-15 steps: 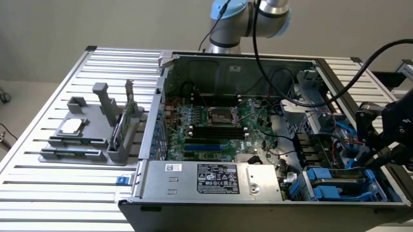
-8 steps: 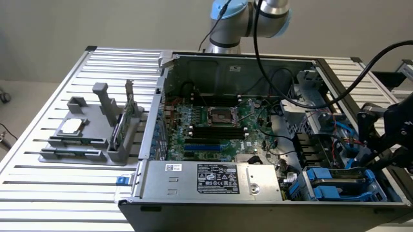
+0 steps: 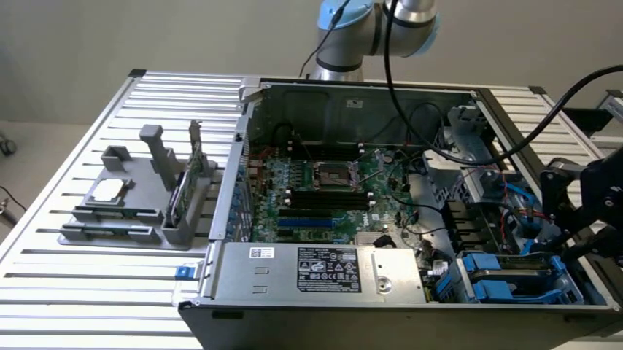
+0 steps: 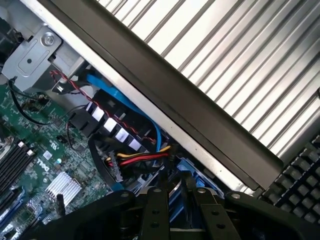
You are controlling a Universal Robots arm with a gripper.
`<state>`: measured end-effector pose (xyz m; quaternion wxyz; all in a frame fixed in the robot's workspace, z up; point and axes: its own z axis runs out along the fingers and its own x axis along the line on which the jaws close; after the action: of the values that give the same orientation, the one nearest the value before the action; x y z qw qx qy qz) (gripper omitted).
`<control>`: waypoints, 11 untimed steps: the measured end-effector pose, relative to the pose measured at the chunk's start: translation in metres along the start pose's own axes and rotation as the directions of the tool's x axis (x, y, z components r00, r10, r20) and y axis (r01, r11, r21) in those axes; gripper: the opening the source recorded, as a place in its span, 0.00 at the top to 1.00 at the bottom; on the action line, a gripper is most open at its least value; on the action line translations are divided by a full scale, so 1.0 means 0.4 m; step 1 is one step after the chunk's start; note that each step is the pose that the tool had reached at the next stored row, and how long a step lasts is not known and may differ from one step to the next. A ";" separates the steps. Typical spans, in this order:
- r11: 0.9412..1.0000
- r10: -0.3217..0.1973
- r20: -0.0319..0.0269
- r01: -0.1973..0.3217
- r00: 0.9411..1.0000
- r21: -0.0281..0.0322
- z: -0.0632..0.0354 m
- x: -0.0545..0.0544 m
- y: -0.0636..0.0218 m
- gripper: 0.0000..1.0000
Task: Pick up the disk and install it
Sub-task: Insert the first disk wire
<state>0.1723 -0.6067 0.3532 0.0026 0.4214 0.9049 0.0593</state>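
Observation:
My black gripper (image 3: 562, 235) hangs over the drive bays in the corner of the open computer case at the exterior view's right. In the wrist view its two fingers (image 4: 155, 212) stand close together. A narrow blue-edged piece shows between them, which I take for the disk (image 4: 176, 182) seen edge-on. My gripper (image 4: 180, 194) looks shut on it, just inside the case wall (image 4: 200, 117). The disk's label is hidden.
Blue carriers (image 3: 486, 284) sit in the bays beside the power supply (image 3: 322, 267). Blue and red cables (image 4: 125, 132) run beside the motherboard (image 3: 322, 191). A grey holder (image 3: 127, 215) outside the case carries a square chip (image 3: 107, 191) and an upright green card (image 3: 195, 179). A keyboard (image 4: 300, 187) lies beyond the wall.

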 end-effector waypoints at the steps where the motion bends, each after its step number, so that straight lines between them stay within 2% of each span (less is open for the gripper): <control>1: 1.000 0.007 0.000 -0.007 1.000 -0.001 0.001 0.000 0.000 0.75; 3: 1.000 0.020 0.000 -0.020 1.000 -0.003 0.003 -0.001 -0.001 0.75; 4: 1.000 0.026 -0.002 -0.026 1.000 -0.005 0.004 -0.001 -0.001 0.75; 11: 0.998 0.057 -0.024 -0.058 0.998 -0.026 0.006 -0.001 -0.001 0.75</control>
<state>0.1723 -0.6071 0.3508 -0.0042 0.4464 0.8915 0.0765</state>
